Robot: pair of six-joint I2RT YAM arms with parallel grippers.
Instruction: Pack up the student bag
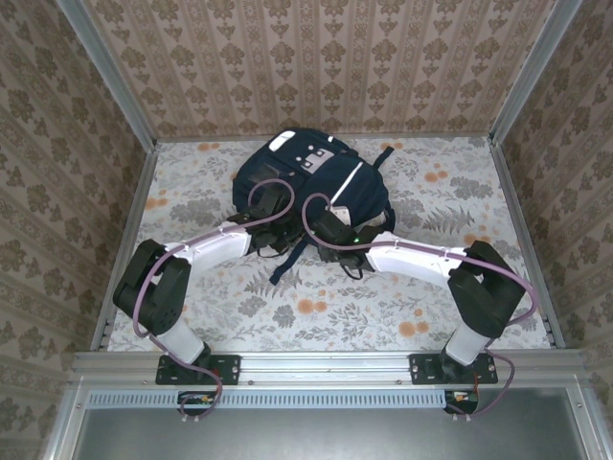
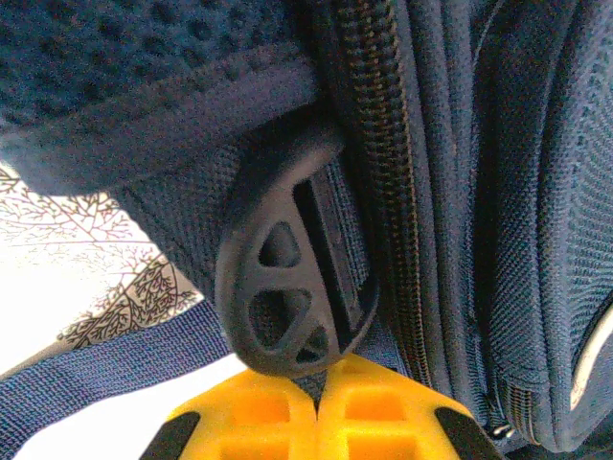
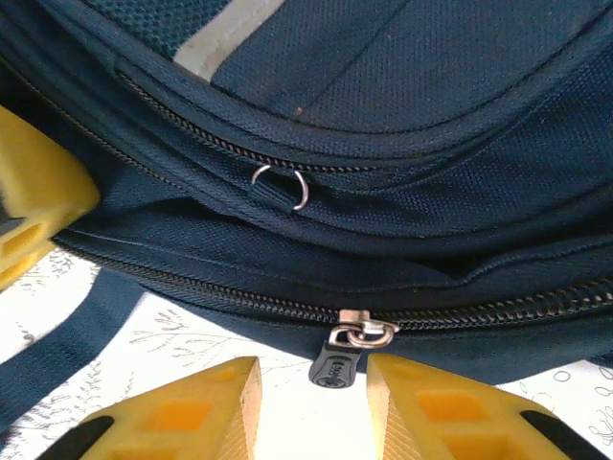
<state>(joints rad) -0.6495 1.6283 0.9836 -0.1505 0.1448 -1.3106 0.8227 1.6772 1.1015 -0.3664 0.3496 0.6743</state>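
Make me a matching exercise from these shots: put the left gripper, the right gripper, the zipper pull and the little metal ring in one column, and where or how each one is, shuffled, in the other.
Column one
1. left gripper
2. right gripper
3. zipper pull
4. metal ring

Column two
A. dark, hanging between two separated yellow fingertips
B. silver, on the upper zip line of the student bag
C. closed, just below a dark plastic buckle
D. open, at the lower zip line

Pairs: 1-C, 2-D, 3-A, 4-B

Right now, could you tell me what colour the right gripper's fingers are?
The fingers are yellow, clearest in the right wrist view.
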